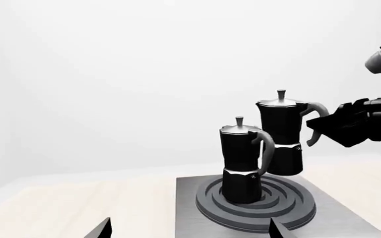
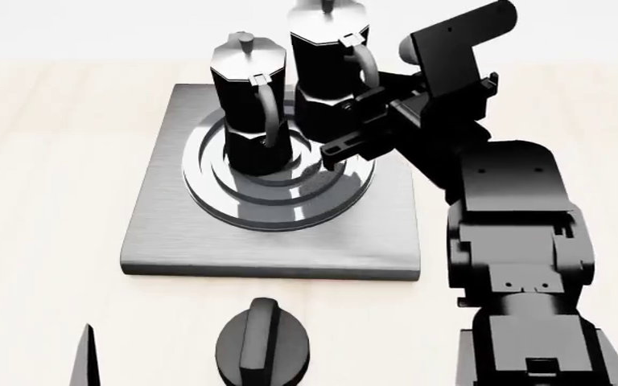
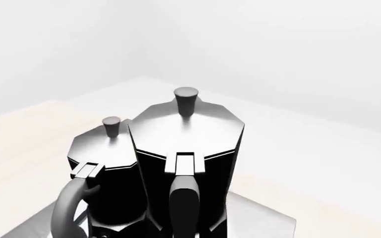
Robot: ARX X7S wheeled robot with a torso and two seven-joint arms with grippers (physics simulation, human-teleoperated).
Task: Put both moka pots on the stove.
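Moka pots, two glossy black faceted ones with silvery lids: one [image 2: 247, 104] stands on the ringed middle of the flat brushed dark-grey stove [image 2: 180, 241]. My right gripper [image 2: 368, 129] pinches the other pot [image 2: 325, 60] by its handle, carrying it raised just beside the first. My left gripper [image 1: 187, 229] hangs spread, well apart.

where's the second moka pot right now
In the left wrist view it hangs just above the stove's far edge, held by the right gripper, close to the right of the pot standing on the rings.
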